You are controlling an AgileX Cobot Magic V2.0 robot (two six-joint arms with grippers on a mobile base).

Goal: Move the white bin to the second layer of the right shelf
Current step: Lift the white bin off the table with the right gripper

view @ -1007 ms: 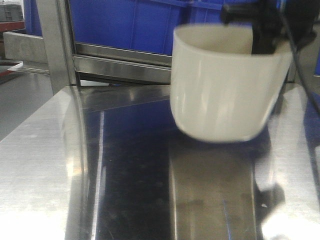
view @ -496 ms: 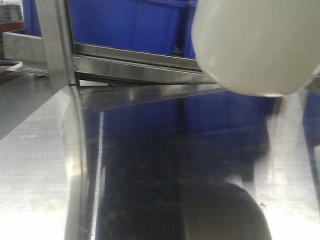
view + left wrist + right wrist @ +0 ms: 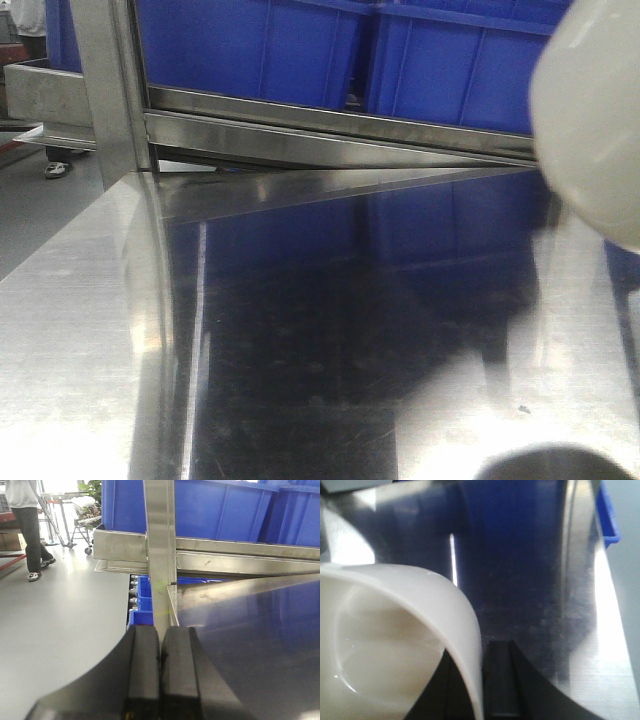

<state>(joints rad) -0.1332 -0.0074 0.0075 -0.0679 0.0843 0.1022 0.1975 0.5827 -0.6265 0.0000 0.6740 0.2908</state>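
Observation:
The white bin (image 3: 592,130) hangs in the air at the right edge of the front view, above the steel table (image 3: 300,330), with only its rounded lower part showing. In the right wrist view, my right gripper (image 3: 479,655) is shut on the bin's wall (image 3: 465,630), one finger inside the tub and one outside. My left gripper (image 3: 160,630) is shut with nothing in it, near the table's left corner. The right shelf second layer is out of view.
Blue crates (image 3: 300,50) stand on a steel rack level behind the table. A steel upright post (image 3: 160,545) rises just ahead of the left gripper. A person (image 3: 27,525) stands on the floor at far left. Another blue crate (image 3: 607,520) lies beyond the table's edge.
The white bin has risen off the table and swung right, from the middle right of the front view to its right edge. The table and crates have not moved.

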